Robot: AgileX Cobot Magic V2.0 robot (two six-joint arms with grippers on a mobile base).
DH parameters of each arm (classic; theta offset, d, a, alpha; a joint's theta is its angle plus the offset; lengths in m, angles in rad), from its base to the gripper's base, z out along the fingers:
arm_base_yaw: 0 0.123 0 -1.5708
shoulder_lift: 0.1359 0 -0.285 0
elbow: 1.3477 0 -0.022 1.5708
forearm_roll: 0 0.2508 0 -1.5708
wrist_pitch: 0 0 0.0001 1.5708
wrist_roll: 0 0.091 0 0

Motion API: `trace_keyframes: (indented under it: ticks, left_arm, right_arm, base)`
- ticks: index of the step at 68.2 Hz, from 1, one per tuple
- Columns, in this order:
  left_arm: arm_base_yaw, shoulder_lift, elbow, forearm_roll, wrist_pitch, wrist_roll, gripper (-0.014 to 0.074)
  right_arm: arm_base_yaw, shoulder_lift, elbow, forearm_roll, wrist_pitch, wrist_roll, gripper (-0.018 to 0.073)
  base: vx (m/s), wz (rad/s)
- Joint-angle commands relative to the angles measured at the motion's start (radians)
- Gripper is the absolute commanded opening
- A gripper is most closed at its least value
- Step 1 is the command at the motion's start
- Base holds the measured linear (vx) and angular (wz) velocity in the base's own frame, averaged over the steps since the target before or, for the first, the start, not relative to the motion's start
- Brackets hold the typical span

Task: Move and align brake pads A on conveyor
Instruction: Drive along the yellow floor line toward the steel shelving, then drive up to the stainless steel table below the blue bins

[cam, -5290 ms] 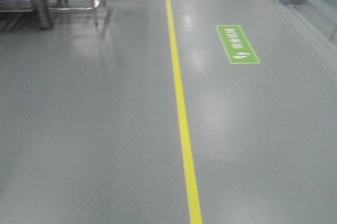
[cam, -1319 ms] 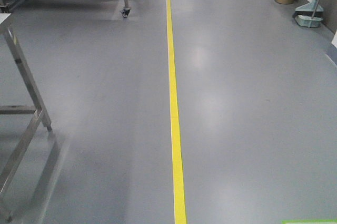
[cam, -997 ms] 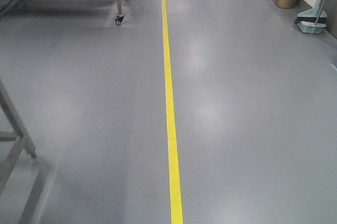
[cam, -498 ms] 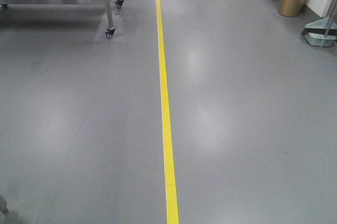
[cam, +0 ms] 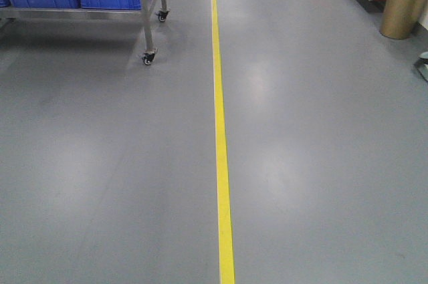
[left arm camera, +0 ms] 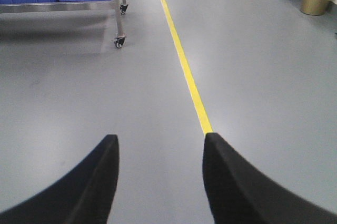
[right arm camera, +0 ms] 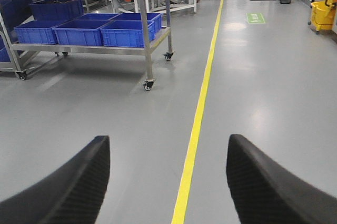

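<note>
Front-facing view is advancing along the yellow floor stripe [cam: 221,164] toward the wheeled steel rack [cam: 148,10]. Left end effector [left arm camera: 160,138] and right end effector [right arm camera: 168,139] are gaping empty. Brake pads A and conveyor are lying out of sight, so the robot is likely still travelling.

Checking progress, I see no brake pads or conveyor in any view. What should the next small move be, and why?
Probably drive forward along the yellow line: the left gripper and right gripper are open and empty, and the views show floor and a trolley of blue bins, no pads.
</note>
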Motion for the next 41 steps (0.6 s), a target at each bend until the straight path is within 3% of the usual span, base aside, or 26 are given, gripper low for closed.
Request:
trace_keyframes:
  ticks: [1,22,41]
  left_arm:
    - [-0.003,0.014,-0.021,-0.007,-0.073,-0.001,0.0363]
    - [-0.003,0.014,-0.021,-0.007,-0.073,-0.001,0.0363]
    - [-0.003,0.014,-0.021,-0.007,-0.073,-0.001,0.0363]
  right_arm:
    - [-0.005,0.011,-0.027,-0.004,-0.077,0.000,0.0452]
    - [-0.005,0.011,-0.027,-0.004,-0.077,0.000,0.0452]
    - [-0.005,0.011,-0.027,-0.004,-0.077,0.000,0.0452]
  base:
    - [0.51,0.14]
    - [0.45,0.28]
    - [0.38,0.69]
